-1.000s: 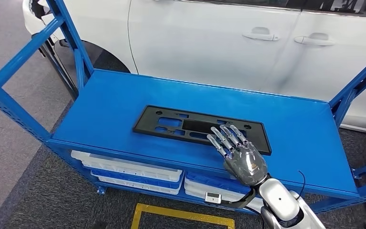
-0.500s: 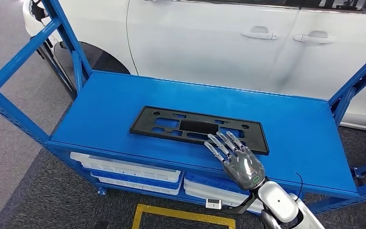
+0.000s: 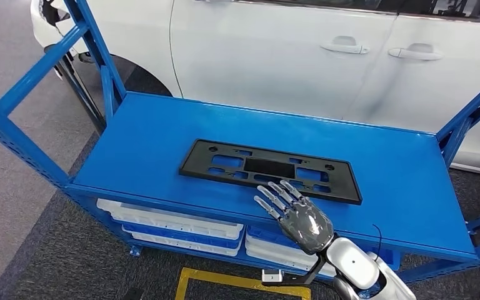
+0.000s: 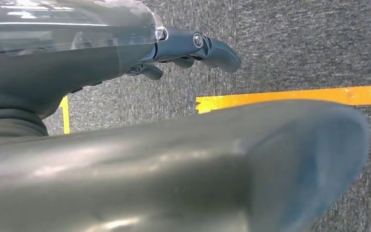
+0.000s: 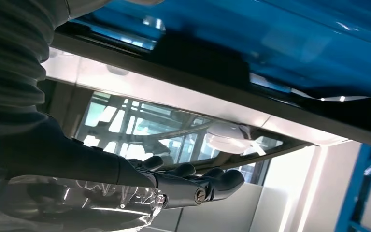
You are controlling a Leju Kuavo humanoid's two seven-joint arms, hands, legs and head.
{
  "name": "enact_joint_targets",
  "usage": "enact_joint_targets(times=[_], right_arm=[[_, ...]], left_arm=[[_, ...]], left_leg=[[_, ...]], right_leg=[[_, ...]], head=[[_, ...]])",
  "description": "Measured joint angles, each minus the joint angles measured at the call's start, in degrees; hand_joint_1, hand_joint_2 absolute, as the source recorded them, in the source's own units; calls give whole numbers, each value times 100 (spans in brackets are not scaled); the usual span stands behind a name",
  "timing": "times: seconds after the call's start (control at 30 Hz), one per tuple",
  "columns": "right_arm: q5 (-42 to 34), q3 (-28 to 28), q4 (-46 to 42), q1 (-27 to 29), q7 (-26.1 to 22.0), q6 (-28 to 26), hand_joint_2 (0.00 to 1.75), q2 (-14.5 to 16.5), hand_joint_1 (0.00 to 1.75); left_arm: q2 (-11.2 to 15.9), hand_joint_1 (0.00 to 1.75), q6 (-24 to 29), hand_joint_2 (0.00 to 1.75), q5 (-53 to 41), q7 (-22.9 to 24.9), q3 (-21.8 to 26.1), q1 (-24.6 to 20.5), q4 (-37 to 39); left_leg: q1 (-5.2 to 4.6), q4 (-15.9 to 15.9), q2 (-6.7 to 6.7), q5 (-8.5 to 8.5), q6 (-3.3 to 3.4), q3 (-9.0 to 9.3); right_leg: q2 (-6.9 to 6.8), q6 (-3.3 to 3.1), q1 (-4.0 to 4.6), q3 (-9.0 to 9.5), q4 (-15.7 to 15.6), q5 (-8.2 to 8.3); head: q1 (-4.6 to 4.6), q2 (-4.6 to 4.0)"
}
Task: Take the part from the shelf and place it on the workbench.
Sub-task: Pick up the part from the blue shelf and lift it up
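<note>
A flat black plastic part (image 3: 269, 170) with several cut-outs lies in the middle of the blue shelf top (image 3: 156, 140). My right hand (image 3: 294, 215) hovers over the shelf's front edge, just short of the part's near side. Its fingers are spread and point toward the part, and it holds nothing. In the right wrist view the same hand (image 5: 193, 186) shows its dark fingers stretched out together. My left hand (image 4: 193, 46) hangs over grey carpet with its fingers loosely extended and nothing in them.
A white car (image 3: 287, 50) stands right behind the shelf. Blue uprights rise at the left (image 3: 37, 69) and right (image 3: 469, 112) ends. White trays (image 3: 169, 225) fill the level below the top. Yellow tape (image 3: 237, 281) marks the floor in front.
My right hand has drawn back from over the part's near edge toward the shelf's front edge, and a little to the left. The part has stayed in place.
</note>
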Motion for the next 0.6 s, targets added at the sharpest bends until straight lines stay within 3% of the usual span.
enact_joint_targets(times=[0.07, 0.13, 0.17, 0.2, 0.23, 0.3, 0.37, 0.5, 0.53, 0.6], right_arm=[[-79, 94, 173, -168, -11, 2, 175, 56, 0], [-167, 188, 380, -312, -45, -5, 175, 129, 0], [-209, 238, 490, -364, -64, -15, 175, 175, 0], [-248, 284, 593, -413, -80, -33, 175, 223, 0], [-281, 327, 694, -470, -89, -60, 175, 271, 0], [-325, 398, 882, -612, -85, -128, 175, 371, 0], [-341, 450, 1034, -765, -56, -176, 175, 462, 0], [-354, 525, 1272, -1066, -5, -187, 175, 607, 0], [-358, 532, 1317, -1145, -5, -181, 175, 635, 0], [-364, 548, 1411, -1281, -5, -163, 175, 707, 0]], left_arm=[[-2, 0, -1, 0, -2, 1, -19, -16, 0], [-2, 0, 1, 0, -1, 2, -35, -20, 0], [-2, 0, 3, 0, 1, 2, -43, -20, 0], [-2, 0, 7, 0, 2, 2, -49, -20, 0], [-2, 0, 10, 0, 4, 2, -54, -21, 0], [-7, 0, 15, 0, 7, 1, -63, -25, 0], [-16, 0, 16, 0, 10, 0, -72, -34, 0], [-23, 0, 19, 0, 20, 0, -75, -39, 1], [-25, 0, 19, 0, 21, 0, -77, -40, 1], [-25, 0, 21, 0, 25, 0, -78, -42, 0]], left_leg=[[13, -23, 6, 27, 54, 0], [1, -21, 9, 30, 71, -14], [-6, -19, 7, 30, 74, -17], [-12, -16, 3, 30, 75, -16], [-21, -14, -3, 29, 74, -8], [-39, -15, -13, 22, 69, 16], [-61, -14, -14, 16, 40, 14], [-54, -1, -6, -12, -80, -6], [-51, 90, -4, -83, -110, -41], [-36, 686, -2, -417, -164, -304]], right_leg=[[-3, 47, -15, -209, 466, -283], [-3, 73, -18, -585, 1266, -642], [-3, 76, -17, -732, 1566, -724], [-3, 67, -16, -782, 1661, -695], [-2, 45, -14, -712, 1506, -551], [0, -39, 7, -323, 690, -141], [-3, -108, 40, -38, 64, 63], [-4, -176, 47, 12, -105, 104], [-9, -205, 33, 28, -140, 124], [-20, -244, 22, 50, -180, 142]], head=[[1, 0], [1, 0], [0, 0], [0, 0], [1, -1], [1, -1], [1, 0], [0, -1], [0, -1], [0, -1]])
